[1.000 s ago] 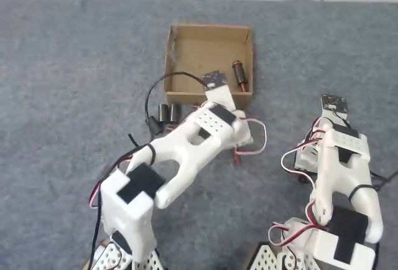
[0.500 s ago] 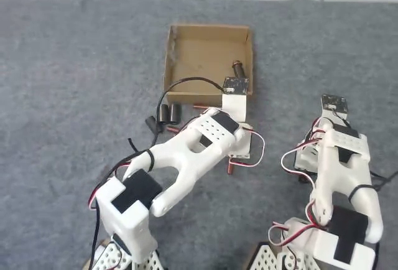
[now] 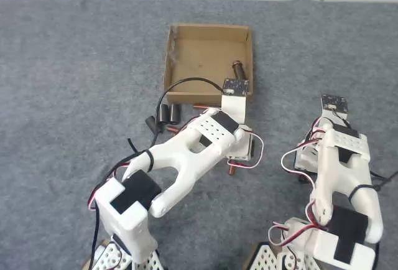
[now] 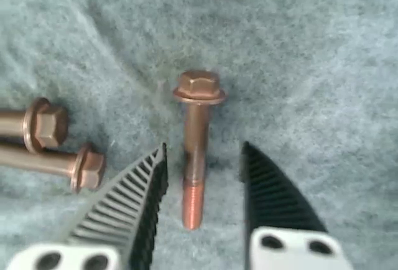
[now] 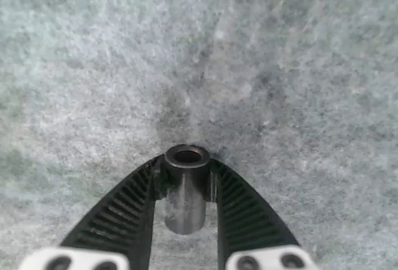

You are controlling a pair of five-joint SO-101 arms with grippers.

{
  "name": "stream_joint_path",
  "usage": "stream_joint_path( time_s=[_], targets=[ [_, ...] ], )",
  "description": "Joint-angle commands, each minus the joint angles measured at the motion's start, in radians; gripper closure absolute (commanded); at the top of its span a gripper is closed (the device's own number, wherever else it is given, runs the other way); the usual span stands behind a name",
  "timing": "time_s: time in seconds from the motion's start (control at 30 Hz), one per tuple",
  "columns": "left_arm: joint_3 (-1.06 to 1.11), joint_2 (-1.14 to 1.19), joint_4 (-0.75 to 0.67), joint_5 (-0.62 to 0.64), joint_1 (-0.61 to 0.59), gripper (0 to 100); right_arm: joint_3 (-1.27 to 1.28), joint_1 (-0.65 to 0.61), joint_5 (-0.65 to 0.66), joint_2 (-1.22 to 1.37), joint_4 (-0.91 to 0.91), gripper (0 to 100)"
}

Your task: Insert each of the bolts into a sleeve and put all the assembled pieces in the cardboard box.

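Observation:
A copper bolt [image 4: 196, 134] lies on the grey carpet between the fingers of my open left gripper [image 4: 204, 152], which touch nothing. Beside it lie two more bolts [image 4: 46, 125]. From above, the left arm [image 3: 205, 136] reaches out just in front of the cardboard box [image 3: 180, 58], and the bolt's end [image 3: 231, 169] pokes out below the wrist. One assembled piece [image 3: 238, 71] lies in the box. My right gripper [image 5: 185, 165] is shut on a black sleeve [image 5: 185, 189], held low over the carpet with its bore facing up toward the camera.
Black sleeves [image 3: 168, 113] stand in front of the box's left corner, with another [image 3: 151, 123] beside them. A bolt [image 3: 200, 104] lies along the box's front wall. The right arm [image 3: 339, 152] is folded at the right. Open carpet spreads left and right.
The left arm has swung right and back from the box front, and is now over the bolt. The right arm has kept still with the sleeve.

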Motion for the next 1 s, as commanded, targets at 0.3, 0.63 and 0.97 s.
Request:
stream_joint_path(
  time_s=[0.3,0.63,0.97],
  targets=[
    [-0.015,-0.071,0.005,-0.009,0.002,79,-0.008,0.008,0.011,-0.056,-0.005,99.1],
    [-0.070,-0.034,-0.017,-0.049,-0.037,81,-0.008,0.008,0.006,-0.056,-0.005,99.1],
    [-0.277,0.143,0.114,-0.051,-0.038,92,-0.008,0.008,0.009,-0.056,-0.005,99.1]
  ],
)
